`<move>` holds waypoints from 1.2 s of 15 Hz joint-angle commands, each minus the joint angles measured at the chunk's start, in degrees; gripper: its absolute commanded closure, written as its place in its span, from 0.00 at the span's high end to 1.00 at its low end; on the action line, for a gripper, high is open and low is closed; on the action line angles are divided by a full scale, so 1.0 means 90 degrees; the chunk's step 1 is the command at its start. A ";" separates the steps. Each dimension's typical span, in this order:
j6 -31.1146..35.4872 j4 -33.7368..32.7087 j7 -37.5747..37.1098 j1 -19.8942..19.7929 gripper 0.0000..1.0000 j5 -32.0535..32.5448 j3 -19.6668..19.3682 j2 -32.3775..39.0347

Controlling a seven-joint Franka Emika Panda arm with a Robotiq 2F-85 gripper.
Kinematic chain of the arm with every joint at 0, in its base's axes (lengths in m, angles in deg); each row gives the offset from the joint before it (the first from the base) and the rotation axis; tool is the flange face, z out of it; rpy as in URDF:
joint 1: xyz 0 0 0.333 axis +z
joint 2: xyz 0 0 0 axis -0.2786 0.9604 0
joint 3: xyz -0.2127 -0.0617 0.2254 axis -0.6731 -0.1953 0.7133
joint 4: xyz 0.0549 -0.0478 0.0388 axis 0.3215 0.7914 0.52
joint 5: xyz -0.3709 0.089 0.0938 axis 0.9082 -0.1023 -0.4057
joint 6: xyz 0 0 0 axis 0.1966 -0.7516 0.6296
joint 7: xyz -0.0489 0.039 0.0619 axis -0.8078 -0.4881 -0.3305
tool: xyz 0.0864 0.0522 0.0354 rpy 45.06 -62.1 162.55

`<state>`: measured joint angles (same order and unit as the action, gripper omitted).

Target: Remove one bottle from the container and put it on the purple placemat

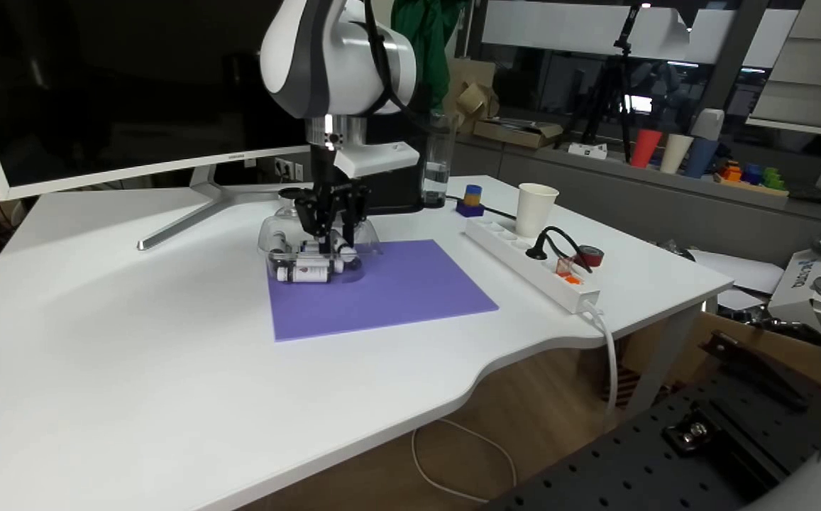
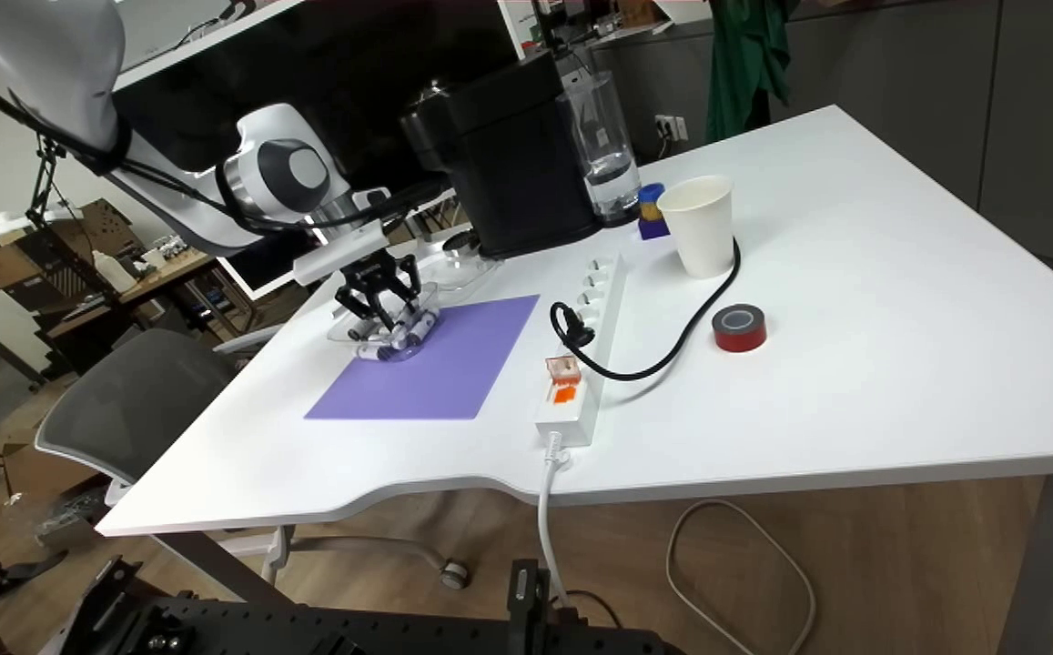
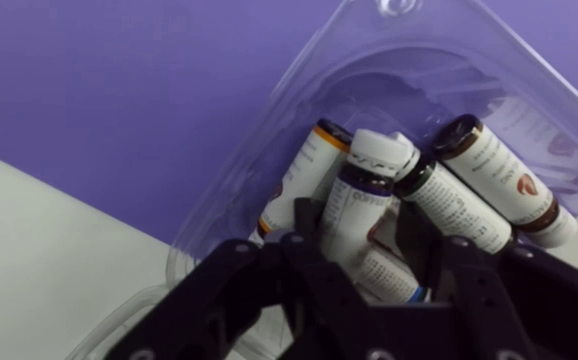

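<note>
Though contact is hard to call, claw looks spread, straddling one white-capped bottle in the clear container; bottle's long axis lies roughly across the closing direction, good for a squeeze.

Glossy clear plastic container, matt purple placemat, smooth tabletop, paper cup

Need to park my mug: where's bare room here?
Bare: the white table right of the cup and tape roll in an exterior view; also the purple placemat between the container and the power strip. Crowded: the container, with jumbled bottles and the open tool, and around the power strip.
</note>
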<state>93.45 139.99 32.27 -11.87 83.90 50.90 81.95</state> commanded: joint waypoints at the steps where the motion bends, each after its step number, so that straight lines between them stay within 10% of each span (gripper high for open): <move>1: 0.0008 0.0031 -0.0257 0.0012 0.19 0.0025 -0.0019 -0.0193; 3: 0.0017 0.0170 -0.0223 -0.0026 0.04 0.0001 0.0009 -0.0407; 18: 0.0113 0.1850 -0.0723 -0.0550 0.07 0.0026 -0.0786 -0.2068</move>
<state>93.95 153.66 28.74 -15.38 83.91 44.77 63.47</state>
